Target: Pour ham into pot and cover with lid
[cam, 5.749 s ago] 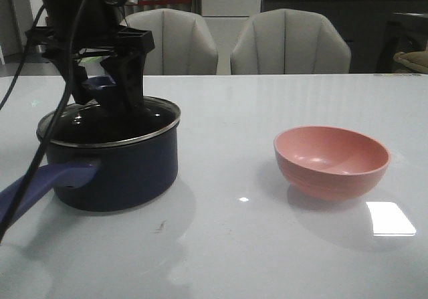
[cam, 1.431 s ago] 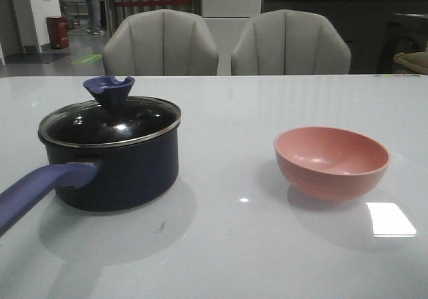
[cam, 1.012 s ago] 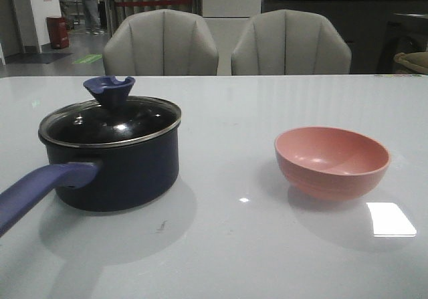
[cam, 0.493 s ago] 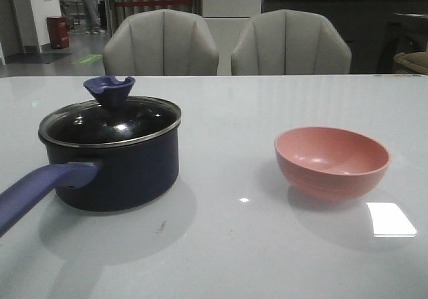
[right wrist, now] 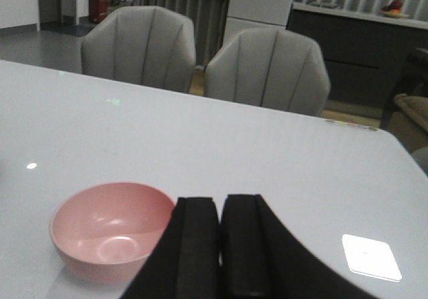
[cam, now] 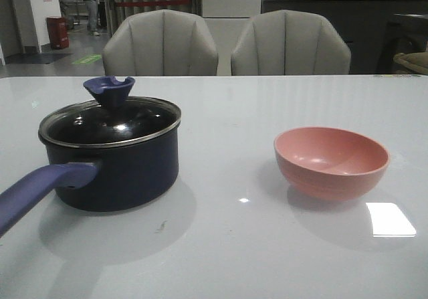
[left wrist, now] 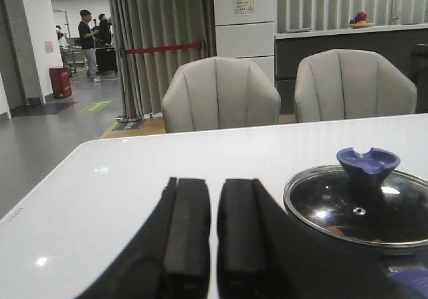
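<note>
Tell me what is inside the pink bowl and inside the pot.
The pink bowl looks empty. The pot is covered by the lid; its dark glass hides the contents.

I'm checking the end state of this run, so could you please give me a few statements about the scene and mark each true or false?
1. The lid sits on the pot. True.
2. The pink bowl holds several pieces of ham. False: its inside shows bare in both the front and right wrist views.
3. The left gripper is clamped on the lid's knob. False: it is clear of the pot, jaws nearly together and holding nothing.
4. The bowl stands upright on the table, apart from the pot. True.
5. The right gripper is holding the bowl. False: its jaws are together with nothing between them.
</note>
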Tool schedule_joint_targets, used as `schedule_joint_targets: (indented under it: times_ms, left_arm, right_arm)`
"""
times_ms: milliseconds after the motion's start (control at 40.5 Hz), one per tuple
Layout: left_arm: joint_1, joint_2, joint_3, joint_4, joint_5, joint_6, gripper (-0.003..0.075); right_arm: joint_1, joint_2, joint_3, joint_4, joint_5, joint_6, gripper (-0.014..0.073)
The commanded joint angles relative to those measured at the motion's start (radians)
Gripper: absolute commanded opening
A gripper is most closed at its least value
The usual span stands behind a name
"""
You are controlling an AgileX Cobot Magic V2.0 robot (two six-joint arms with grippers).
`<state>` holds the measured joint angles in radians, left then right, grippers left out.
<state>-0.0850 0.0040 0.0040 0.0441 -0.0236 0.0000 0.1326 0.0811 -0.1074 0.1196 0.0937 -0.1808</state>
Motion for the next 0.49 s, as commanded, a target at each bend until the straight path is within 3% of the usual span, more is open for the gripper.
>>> schedule_joint_targets:
  times_ms: [0,247,469]
  left_arm:
    - [0.0,0.01,0.022,-0.002,-0.075,-0.013,0.0132]
    - [0.0,0.01,0.022,-0.002,-0.075,-0.013,0.0132]
    - [0.0,0.01,0.022,-0.002,-0.075,-0.013,0.0132]
  right_arm:
    - [-0.028,-0.073,0.018,-0.016,-0.044,0.019,0.0147]
    - [-0.039,-0.109,0.116,-0.078,-0.078,0.181,0.0147]
    - [-0.04,-0.11,0.129,-0.129,-0.094,0.216,0.0147]
